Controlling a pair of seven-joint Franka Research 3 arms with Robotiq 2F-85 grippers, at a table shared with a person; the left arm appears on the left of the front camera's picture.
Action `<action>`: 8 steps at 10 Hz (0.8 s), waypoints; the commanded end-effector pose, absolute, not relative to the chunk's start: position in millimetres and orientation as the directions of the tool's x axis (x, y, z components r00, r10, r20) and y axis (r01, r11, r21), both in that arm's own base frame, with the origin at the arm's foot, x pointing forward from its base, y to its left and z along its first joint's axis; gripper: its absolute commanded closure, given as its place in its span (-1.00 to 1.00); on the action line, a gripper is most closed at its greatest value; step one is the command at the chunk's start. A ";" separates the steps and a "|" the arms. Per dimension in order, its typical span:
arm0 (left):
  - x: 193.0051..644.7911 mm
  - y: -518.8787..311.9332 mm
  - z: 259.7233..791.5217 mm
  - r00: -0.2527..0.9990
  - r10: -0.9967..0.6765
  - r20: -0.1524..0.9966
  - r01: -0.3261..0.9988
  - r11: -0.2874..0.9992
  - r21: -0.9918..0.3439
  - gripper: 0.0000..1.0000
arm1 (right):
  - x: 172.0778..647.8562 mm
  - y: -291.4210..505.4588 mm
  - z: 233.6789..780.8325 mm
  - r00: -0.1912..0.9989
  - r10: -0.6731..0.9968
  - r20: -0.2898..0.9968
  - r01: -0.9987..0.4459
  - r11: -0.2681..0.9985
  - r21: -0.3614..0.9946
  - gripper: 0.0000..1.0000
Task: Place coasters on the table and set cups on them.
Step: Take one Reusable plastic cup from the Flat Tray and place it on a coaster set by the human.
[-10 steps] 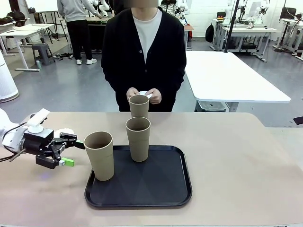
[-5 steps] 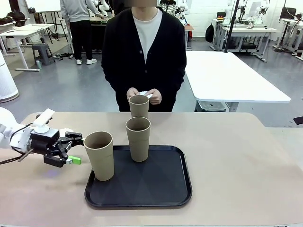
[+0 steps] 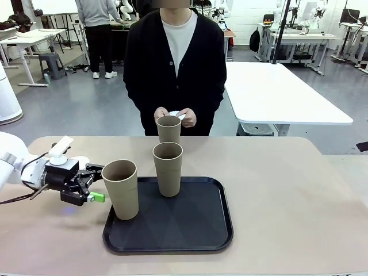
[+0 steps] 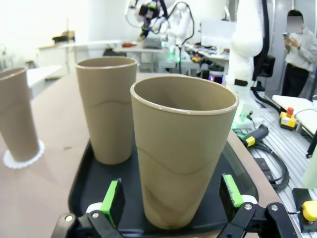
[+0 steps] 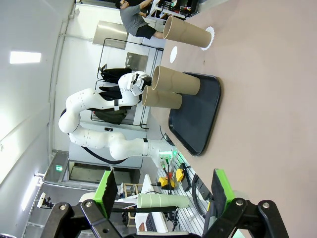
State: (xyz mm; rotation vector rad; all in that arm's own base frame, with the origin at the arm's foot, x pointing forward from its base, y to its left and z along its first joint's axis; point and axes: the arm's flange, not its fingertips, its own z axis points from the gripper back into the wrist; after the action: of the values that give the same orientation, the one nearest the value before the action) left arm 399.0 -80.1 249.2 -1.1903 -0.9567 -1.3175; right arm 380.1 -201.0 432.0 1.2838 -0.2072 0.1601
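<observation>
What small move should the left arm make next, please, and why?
Probably ease the left gripper a little forward: its open fingers only just reach the nearest cup on the tray, wide enough to pass either side, so closing now may grip too shallowly.

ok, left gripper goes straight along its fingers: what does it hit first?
The nearest cup, at the tray's left edge. The left gripper is open and the wrist view centres that cup between its fingers, so it should enter the jaws rather than hit a fingertip; remaining gap unclear.
</observation>
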 end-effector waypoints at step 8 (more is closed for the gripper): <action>392.9 -114.6 238.5 0.048 -0.181 0.982 0.987 -0.141 -0.074 -1.00 | 381.5 -203.4 433.6 0.970 0.008 0.241 -0.234 0.270 0.934 -1.00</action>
State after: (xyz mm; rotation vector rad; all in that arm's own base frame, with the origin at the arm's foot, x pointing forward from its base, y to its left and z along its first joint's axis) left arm 393.3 -107.2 244.2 -1.2328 -0.9267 -1.3473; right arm 380.1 -201.0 432.0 1.2838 -0.2072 0.1601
